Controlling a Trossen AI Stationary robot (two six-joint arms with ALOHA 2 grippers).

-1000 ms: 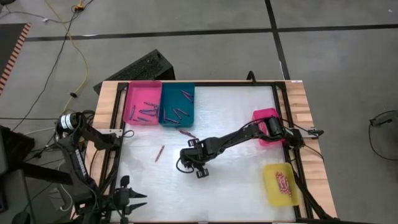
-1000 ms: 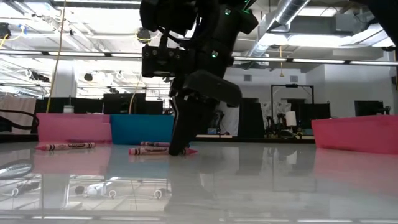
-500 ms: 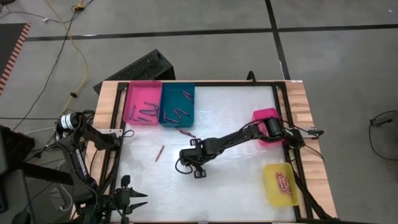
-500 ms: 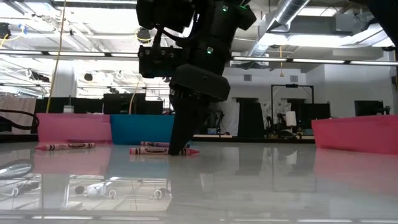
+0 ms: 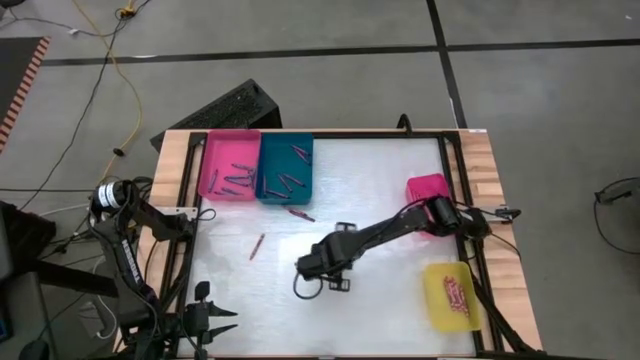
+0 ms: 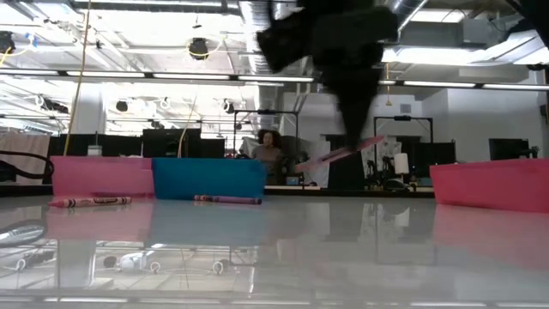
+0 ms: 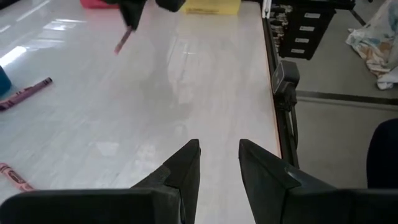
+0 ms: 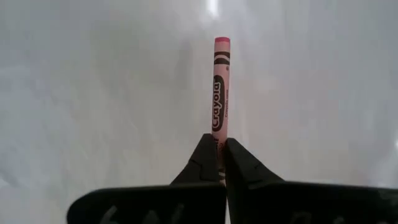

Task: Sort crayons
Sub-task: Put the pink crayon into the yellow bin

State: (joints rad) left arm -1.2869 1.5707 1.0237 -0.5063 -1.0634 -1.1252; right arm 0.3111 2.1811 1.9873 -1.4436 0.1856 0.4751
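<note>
My right gripper (image 8: 217,144) hangs over the middle of the table (image 5: 322,268), shut on a pink crayon (image 8: 220,87), which is lifted in the low view (image 6: 339,153). A magenta crayon (image 5: 300,213) lies flat just in front of the blue tray (image 5: 286,167). A red crayon (image 5: 257,246) lies flat to its left. More crayons lie in the blue tray and in the pink tray (image 5: 228,165). My left gripper (image 7: 219,144) waits open at the table's near left (image 5: 203,303), holding nothing. My right gripper pinches the pink crayon near one end (image 8: 218,127) between its two fingertips, coming from above. Most of the crayon sticks out past the fingertips. It hangs clear of the table, tilted, its free end (image 6: 300,166) lower than the held end.
A pink-red tray (image 5: 428,188) sits at the right edge and a yellow tray (image 5: 452,295) with crayons at the near right. A person (image 6: 269,153) shows in the room beyond the far edge. Bare white tabletop (image 5: 380,170) lies between the tray groups.
My right gripper has taken the pink crayon off the table beside the magenta one and risen with it, moving a little toward the near right. Its wrist has turned a little and still points steeply down. The crayon, flat on the table before, now hangs tilted and clear.
</note>
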